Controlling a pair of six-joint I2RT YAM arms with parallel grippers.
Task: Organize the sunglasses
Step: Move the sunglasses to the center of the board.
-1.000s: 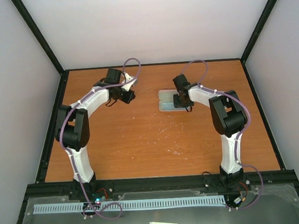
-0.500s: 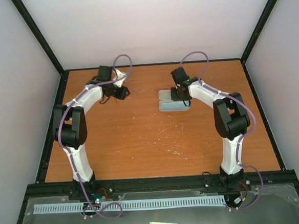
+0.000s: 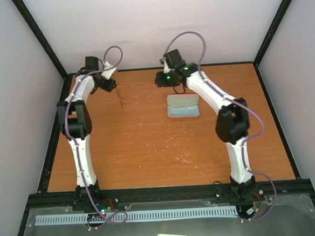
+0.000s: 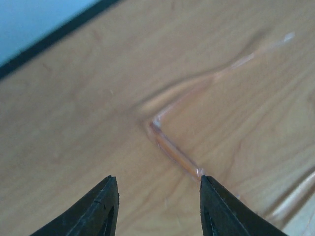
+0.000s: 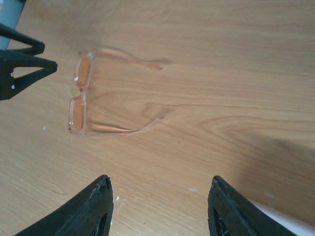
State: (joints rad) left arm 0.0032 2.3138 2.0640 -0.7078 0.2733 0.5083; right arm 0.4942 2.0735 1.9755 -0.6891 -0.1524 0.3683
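Note:
The sunglasses [image 3: 122,97], with orange-amber lenses and thin clear arms unfolded, lie flat on the wooden table at the far middle-left. In the right wrist view the sunglasses [image 5: 80,94] sit upper left, well ahead of my right gripper [image 5: 160,179], which is open and empty. In the left wrist view the frame's corner [image 4: 173,150] lies just ahead of my left gripper [image 4: 157,179], also open and holding nothing; its right fingertip [image 4: 206,184] is close to the frame end. From above, the left gripper [image 3: 111,84] is left of the glasses and the right gripper [image 3: 160,79] is to their right.
A pale oblong case [image 3: 183,105] lies on the table right of the glasses, beside the right forearm; its edge [image 5: 295,223] shows bottom right in the right wrist view. The left gripper's fingers [image 5: 22,64] show at that view's left edge. A black rail [image 3: 159,68] borders the far side.
Both grippers opened from shut. The left arm swung back-left toward the far corner, and the right arm moved left off the case. The sunglasses now lie uncovered between them.

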